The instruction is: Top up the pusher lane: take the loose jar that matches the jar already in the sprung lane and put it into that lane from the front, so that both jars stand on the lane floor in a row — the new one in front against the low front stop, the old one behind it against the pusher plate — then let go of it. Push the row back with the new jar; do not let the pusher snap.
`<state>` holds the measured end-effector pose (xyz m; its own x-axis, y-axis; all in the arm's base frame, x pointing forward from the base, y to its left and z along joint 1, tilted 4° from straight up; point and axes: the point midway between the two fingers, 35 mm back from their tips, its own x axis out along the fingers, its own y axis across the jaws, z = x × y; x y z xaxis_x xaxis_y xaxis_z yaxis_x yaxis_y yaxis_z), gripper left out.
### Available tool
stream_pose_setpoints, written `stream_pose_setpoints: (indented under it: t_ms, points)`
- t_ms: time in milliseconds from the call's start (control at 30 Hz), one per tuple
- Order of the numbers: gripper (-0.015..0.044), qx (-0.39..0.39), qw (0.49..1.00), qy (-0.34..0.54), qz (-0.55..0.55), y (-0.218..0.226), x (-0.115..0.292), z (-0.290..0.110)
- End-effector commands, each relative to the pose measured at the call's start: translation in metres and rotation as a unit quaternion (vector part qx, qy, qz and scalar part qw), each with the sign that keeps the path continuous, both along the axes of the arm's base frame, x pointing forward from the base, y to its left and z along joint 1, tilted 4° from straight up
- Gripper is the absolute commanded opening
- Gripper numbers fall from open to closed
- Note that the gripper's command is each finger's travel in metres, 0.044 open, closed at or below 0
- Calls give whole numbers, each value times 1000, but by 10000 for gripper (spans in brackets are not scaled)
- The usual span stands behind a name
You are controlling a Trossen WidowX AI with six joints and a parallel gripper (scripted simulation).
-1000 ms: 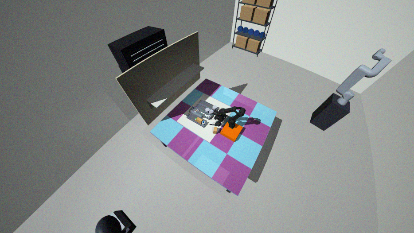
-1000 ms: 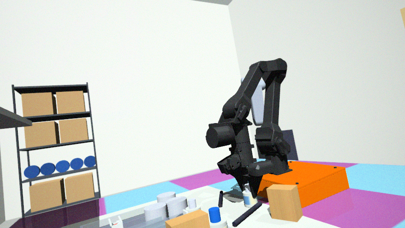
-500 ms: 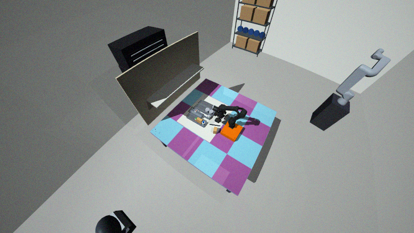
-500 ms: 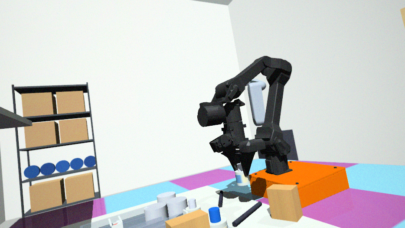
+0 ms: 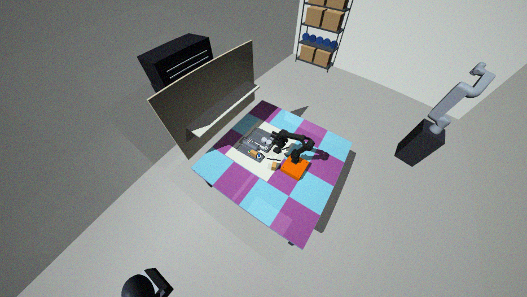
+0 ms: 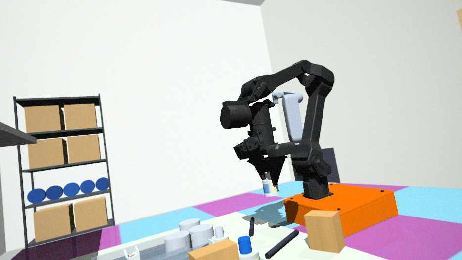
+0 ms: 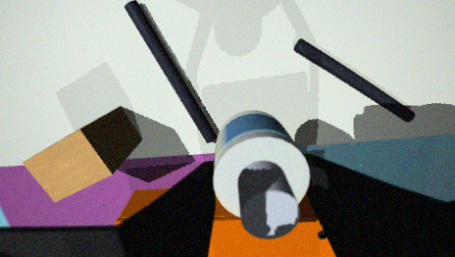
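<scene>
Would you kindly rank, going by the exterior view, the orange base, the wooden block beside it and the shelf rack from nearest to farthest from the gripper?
1. The orange base, just to the right of the gripper, which is shut on a small jar held off the table.
2. The wooden block, lower right, in front of the base.
3. The shelf rack, far left against the wall.

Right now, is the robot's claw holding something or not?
End effector: closed on the small white jar with the blue band, lifted clear of the table.
</scene>
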<state>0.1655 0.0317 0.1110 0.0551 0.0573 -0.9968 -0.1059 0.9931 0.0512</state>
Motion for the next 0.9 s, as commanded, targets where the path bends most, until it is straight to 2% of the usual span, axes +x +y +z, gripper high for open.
stream_pose_setpoints:
  t_ms: [0,867]
  points:
    - [0,3,1000,1,4,3,15,-1]
    - [0,3,1000,-3,18,17,116,-40]
